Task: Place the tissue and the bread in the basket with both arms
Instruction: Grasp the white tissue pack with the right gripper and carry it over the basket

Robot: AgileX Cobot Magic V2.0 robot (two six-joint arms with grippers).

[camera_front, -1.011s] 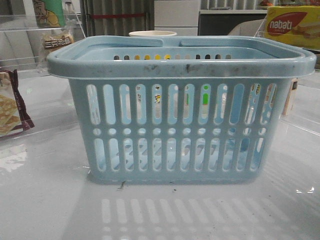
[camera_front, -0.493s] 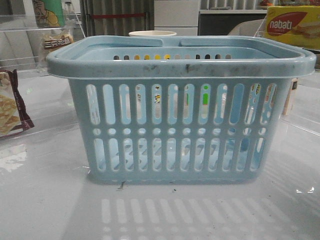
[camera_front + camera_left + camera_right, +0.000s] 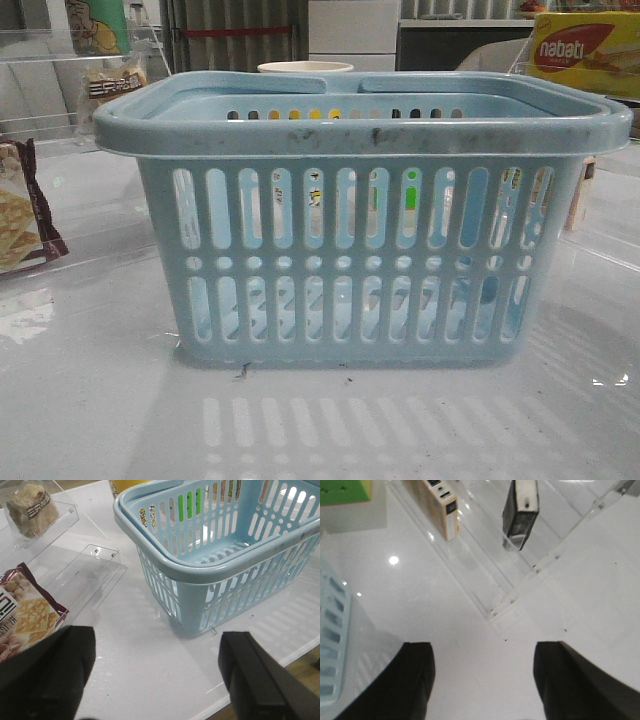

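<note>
No visible change across the last second in the front view: basket sits mid-frame on the glossy white desk, apparently empty, so neither item looks loaded yet. Left claw is spread wide, holding nothing, bread at upper left on a clear shelf; right claw likewise parted, the tissue at top centre. Room behind: cabinets, yellow nabati box upper right.
</note>
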